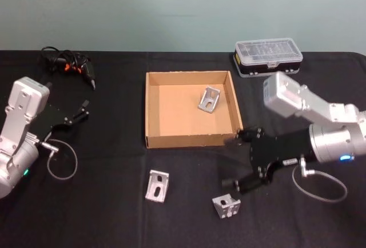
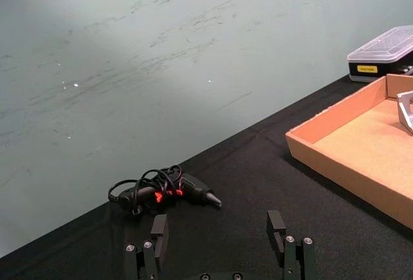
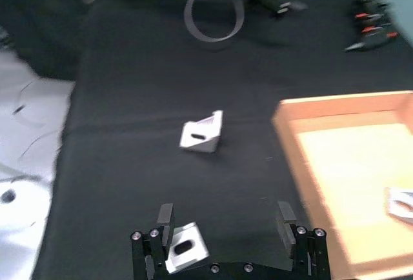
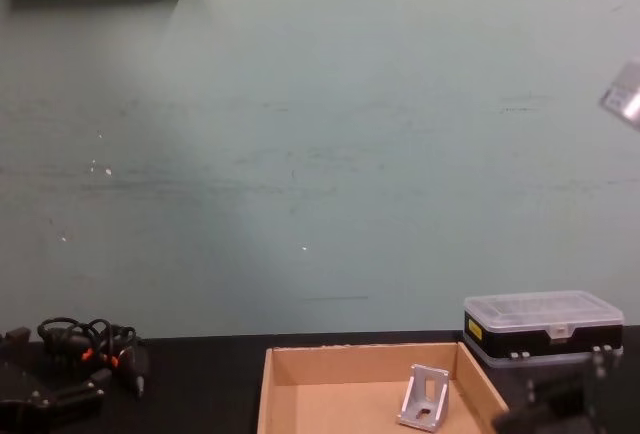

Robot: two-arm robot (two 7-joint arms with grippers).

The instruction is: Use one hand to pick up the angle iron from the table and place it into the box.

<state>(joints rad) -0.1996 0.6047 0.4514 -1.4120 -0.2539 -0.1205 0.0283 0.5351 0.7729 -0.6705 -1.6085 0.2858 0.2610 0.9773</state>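
The right gripper [image 1: 234, 161], fingers apart, is held beside the nearest angle iron [image 1: 226, 207], which lies ungrasped on the surface [image 1: 103, 219] before the box [image 1: 189, 140]. The approach is judged in hand; centring, lowering and closing are needed next. The left gripper [image 1: 77, 114], fingers spread, is parked at the left.

Bare counter [image 1: 108, 145] runs left of the box [image 1: 189, 140] and along its near wall. At right, the wide-open right tool [image 1: 231, 161] fills the gap between the box's corner and the nearest angle iron [image 1: 226, 207].
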